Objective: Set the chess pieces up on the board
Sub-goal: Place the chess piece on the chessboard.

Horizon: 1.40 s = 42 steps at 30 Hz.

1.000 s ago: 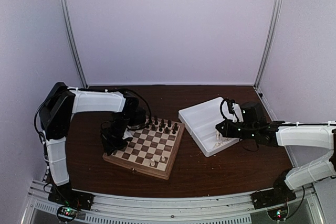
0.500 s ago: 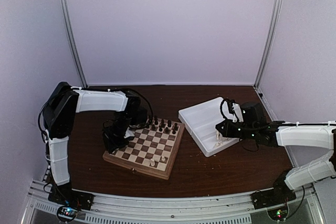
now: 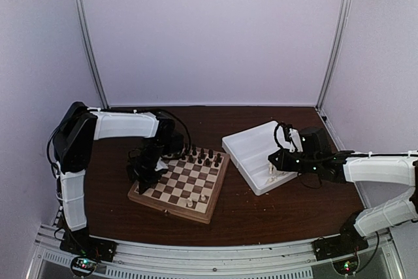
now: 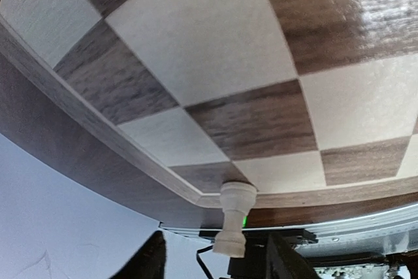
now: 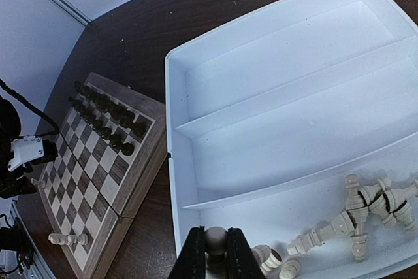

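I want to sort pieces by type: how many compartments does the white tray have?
3, side by side in the white tray: the far compartment, the middle compartment, and the near compartment, where cream chess pieces lie.

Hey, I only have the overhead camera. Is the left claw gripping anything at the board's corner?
Observer: No. Its wrist view shows the left claw open, with its fingers clear of a cream chess piece that stands at the corner of the board.
Operator: And the right claw over the tray?
Observer: The right claw is shut on a small round-topped piece.
Operator: Any pieces left in that tray?
Observer: Yes. Cream pieces lie jumbled in the white tray, in the compartment nearest the claw. The other two compartments look empty.
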Tool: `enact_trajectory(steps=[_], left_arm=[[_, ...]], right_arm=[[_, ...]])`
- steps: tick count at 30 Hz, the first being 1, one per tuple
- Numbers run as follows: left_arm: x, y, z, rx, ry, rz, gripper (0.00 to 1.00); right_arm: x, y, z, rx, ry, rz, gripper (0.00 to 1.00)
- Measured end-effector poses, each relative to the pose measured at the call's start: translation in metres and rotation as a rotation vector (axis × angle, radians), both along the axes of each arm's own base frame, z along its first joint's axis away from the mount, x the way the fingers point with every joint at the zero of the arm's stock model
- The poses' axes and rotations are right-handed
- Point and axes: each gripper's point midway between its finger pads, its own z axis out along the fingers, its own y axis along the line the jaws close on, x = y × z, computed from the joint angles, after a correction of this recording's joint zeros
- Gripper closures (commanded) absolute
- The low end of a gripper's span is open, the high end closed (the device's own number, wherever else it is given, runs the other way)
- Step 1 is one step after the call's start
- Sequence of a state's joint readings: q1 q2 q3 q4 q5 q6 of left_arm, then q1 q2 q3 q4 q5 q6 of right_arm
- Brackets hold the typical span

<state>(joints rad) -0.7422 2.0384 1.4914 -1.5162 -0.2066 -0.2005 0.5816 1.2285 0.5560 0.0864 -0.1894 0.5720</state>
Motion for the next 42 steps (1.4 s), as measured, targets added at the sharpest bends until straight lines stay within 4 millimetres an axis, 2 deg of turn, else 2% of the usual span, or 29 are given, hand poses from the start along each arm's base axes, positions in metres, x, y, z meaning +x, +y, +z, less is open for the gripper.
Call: enact_trajectory(steps=[2, 5, 10, 15, 21, 29, 35, 42], left_arm=[[-0.002, -0.002, 0.002, -0.018, 0.004, 0.009, 0.25], [-0.006, -0.008, 0.012, -0.074, -0.007, 0.033, 0.19], [-0.009, -0.013, 0.047, -0.192, -0.095, 0.062, 0.03], [-0.013, -0.010, 0.078, -0.307, -0.234, 0.097, 0.02], [-0.006, -0.001, 0.093, -0.423, -0.479, 0.197, 0.02], [0.005, -0.006, 0.117, -0.710, -0.765, 0.303, 0.02], [0.008, -0.007, 0.135, -0.893, -0.917, 0.352, 0.02], [0.014, -0.031, 0.150, -1.080, -0.951, 0.317, 0.02]], right_arm=[[0.000, 0.000, 0.000, 0.000, 0.000, 0.000, 0.97], [0.000, 0.000, 0.000, 0.000, 0.000, 0.000, 0.97], [0.000, 0.000, 0.000, 0.000, -0.001, 0.000, 0.97], [0.001, 0.000, 0.001, 0.002, -0.004, 0.000, 0.97], [0.001, 0.000, 0.000, -0.006, -0.001, 0.003, 0.97], [0.004, 0.002, 0.007, -0.021, -0.014, 0.012, 0.97], [0.005, 0.003, 0.014, -0.038, -0.022, 0.026, 0.97], [0.004, 0.002, 0.026, -0.058, -0.036, 0.042, 0.97]])
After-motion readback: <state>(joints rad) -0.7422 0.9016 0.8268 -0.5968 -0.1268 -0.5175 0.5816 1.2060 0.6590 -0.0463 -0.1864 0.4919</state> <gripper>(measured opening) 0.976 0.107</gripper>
